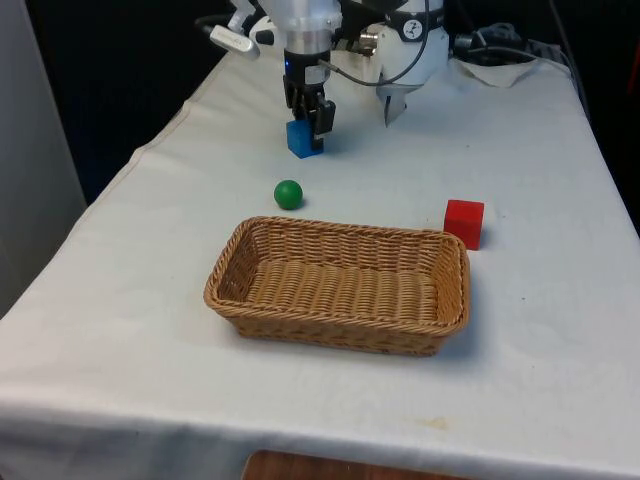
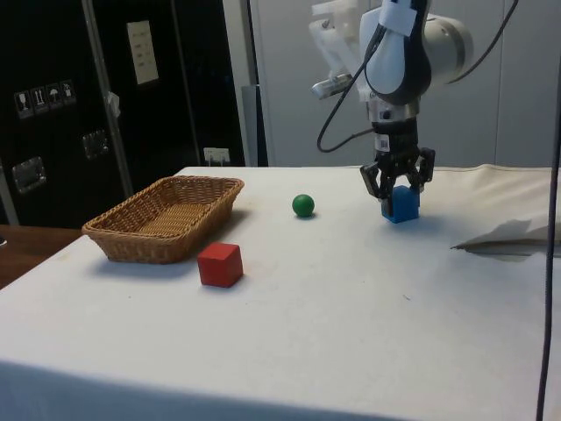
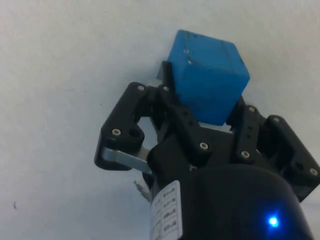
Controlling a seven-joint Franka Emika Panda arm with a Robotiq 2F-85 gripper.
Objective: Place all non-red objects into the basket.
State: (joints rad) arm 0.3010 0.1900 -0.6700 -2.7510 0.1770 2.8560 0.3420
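Wrist view puts the blue cube [image 3: 209, 75] right between my fingers [image 3: 172, 107], which press against its two opposite sides, so my gripper [image 3: 200, 107] is clamped on it. From the side view the blue cube [image 2: 402, 204] sits low at the white cloth [image 2: 351, 289], and I cannot tell whether its underside touches the cloth or is just clear of it. My gripper [image 2: 396, 189] points straight down over it, my arm rising above.

Front view shows the blue cube [image 1: 304, 138] at the far part of the table, with the green ball [image 1: 288, 194] near it, a little closer to the camera and slightly toward the front view's left. The wicker basket [image 1: 340, 330] lies nearer still, in the middle of the table, apart from the ball. Nothing lies inside it that I can see. The red cube [image 1: 464, 222] stands just beside the basket's far corner on the front view's right, resting on the cloth, well apart from my gripper [image 1: 310, 118].

A crumpled fold of cloth [image 2: 508, 237] lies at the table's edge near my base.
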